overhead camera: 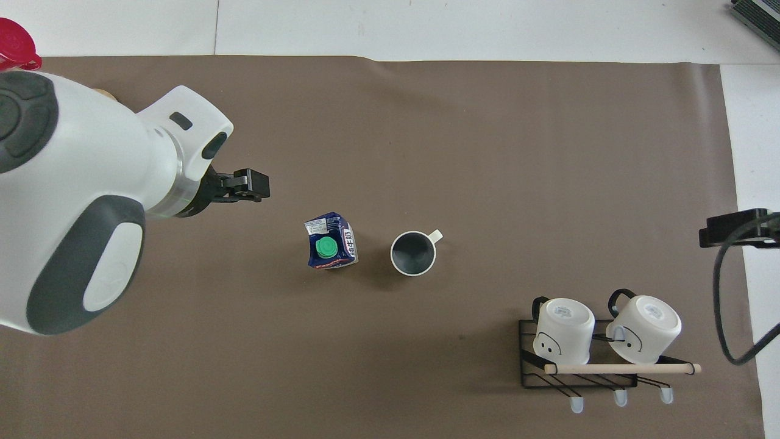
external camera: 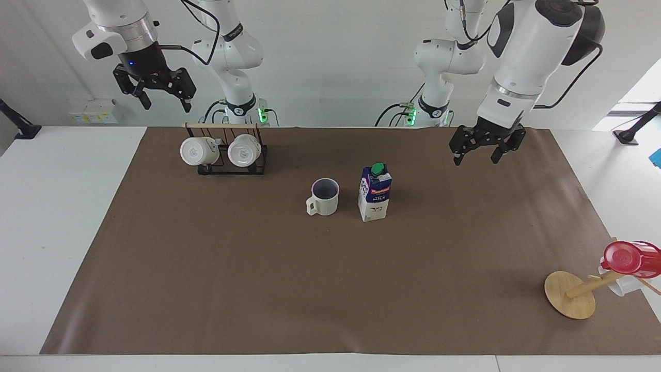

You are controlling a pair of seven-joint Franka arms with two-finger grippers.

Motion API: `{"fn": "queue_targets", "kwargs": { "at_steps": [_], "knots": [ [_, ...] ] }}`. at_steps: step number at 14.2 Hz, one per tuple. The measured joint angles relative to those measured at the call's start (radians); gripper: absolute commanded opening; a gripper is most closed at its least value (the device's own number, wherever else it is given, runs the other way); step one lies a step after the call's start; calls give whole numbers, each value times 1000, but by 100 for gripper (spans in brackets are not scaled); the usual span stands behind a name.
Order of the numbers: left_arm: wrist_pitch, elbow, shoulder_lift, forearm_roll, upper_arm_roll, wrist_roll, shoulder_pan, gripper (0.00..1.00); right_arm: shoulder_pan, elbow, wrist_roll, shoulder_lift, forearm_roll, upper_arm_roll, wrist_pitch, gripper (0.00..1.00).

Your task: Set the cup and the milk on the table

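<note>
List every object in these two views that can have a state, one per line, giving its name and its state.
cup: upright on the table, empty
milk carton: upright beside the cup, green cap on
two white mugs: hung on the black rack
red cup: on the wooden mug tree
left gripper: open, empty, over the table
right gripper: open, empty, raised, waiting

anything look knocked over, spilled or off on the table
Nothing stands out. The cup and milk stand upright side by side on the table, no spill. Both tools, left and right, are open and empty.
</note>
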Motion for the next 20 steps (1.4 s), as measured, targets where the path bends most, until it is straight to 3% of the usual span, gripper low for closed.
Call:
{"fn": "queue_targets", "kwargs": {
  "at_steps": [8,20],
  "knots": [
    [-102,15,-8,0,5,76,83,100,0,0,0,0,0,0,0,100],
    [-171,16,-32,0,5,125,91,100,-7,0,-44,-1,0,-17,-16,100]
  ]
}}
